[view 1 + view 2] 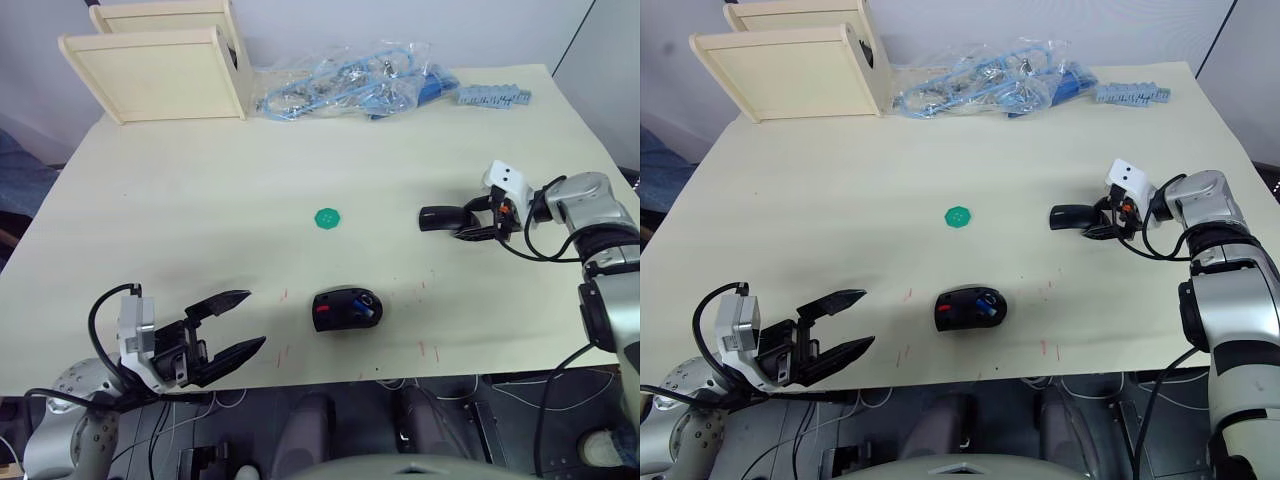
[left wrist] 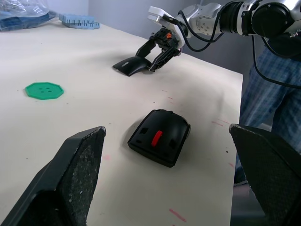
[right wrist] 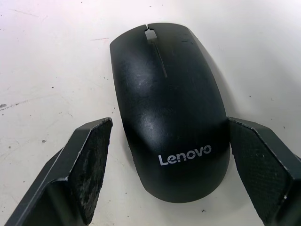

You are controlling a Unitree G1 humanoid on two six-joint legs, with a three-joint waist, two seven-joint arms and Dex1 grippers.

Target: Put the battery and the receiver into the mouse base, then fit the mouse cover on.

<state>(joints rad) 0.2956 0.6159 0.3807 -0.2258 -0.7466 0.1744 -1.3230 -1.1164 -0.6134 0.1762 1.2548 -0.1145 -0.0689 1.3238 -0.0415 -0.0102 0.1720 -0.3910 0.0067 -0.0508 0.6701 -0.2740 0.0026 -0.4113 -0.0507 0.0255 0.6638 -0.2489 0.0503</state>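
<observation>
Pale tabletop (image 1: 200,200): glossy black curved mouse cover (image 3: 169,108) lies far right, straddled by the spread right gripper (image 3: 169,179), untouched. Looks light, stiff, slippery, so I'd pinch its side edges.

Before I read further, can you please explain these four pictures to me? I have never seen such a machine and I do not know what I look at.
This is a humanoid robot with two arms, each ending in a gripper with two black fingers. Two pictures come from cameras in its head, looking down on a pale table. The other two come from cameras on its wrists.

Near the table's front edge lies the mouse base, with the blue battery in it. The left gripper hovers open beside it, holding nothing. The right gripper is open around the black mouse cover, which lies on the table.

Also there: a green disc, plastic bags, and wooden boxes.
</observation>
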